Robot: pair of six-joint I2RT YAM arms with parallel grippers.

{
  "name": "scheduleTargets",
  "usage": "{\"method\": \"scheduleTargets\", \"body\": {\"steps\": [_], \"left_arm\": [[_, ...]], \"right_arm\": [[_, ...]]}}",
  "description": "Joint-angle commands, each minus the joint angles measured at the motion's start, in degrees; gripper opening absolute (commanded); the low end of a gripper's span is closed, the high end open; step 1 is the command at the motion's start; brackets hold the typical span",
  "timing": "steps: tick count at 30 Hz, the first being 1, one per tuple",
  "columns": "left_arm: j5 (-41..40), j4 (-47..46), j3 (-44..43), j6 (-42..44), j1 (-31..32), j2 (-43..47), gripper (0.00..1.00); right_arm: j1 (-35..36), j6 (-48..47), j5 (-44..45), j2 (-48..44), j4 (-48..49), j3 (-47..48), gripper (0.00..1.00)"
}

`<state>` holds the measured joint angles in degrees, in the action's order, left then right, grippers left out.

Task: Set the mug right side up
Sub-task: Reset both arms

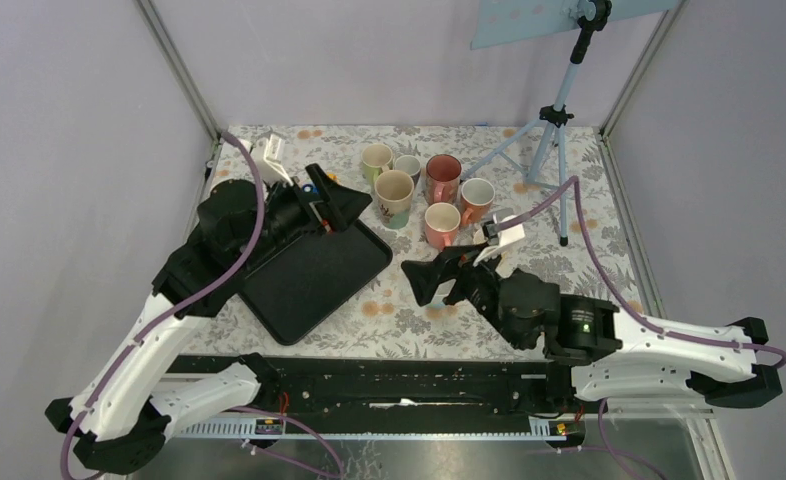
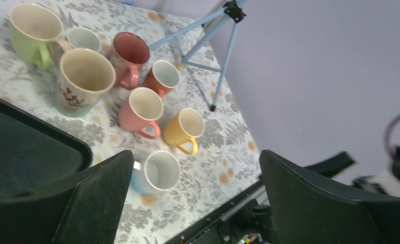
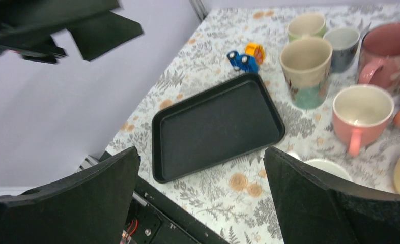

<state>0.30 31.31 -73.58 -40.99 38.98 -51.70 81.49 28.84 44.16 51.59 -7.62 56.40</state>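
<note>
Mug [image 2: 83, 81]: big cream one w/ red sprig, prob. the task item, being nearest L gripper [image 1: 341, 195]. Stands mouth-up on bench [image 1: 369, 322] just beside tray [image 1: 309, 275], so flip looks done. Both grippers wide and empty, nothing left to hold. R gripper [image 1: 434, 278] hovers over front of the mug cluster.

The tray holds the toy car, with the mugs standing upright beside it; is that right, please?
Not quite: the toy car sits on the table beside the tray, not in it, as the right wrist view shows. The mugs do stand upright beside it.
</note>
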Motion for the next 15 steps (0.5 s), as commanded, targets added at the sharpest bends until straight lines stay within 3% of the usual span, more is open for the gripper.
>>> {"method": "scheduleTargets", "body": {"steps": [1,5,9,15], "left_arm": [[-5.0,1.1,-4.7,7.3,-0.1,-4.7,0.99],[-6.7,1.2,-7.8,10.0,-0.1,-7.4,0.99],[-7.2,1.0,-8.8,11.0,-0.1,-9.1,0.99],[-7.9,0.8,-8.4,11.9,-0.1,-9.1,0.99]], "right_arm": [[0.1,-11.3,2.4,-0.2,-0.1,6.4,1.00],[-3.6,-14.8,-1.6,0.6,-0.2,8.7,1.00],[-13.7,-13.0,-12.8,1.9,-3.0,10.8,1.00],[-15.1,-13.2,-15.4,2.9,-2.6,11.0,1.00]]}}
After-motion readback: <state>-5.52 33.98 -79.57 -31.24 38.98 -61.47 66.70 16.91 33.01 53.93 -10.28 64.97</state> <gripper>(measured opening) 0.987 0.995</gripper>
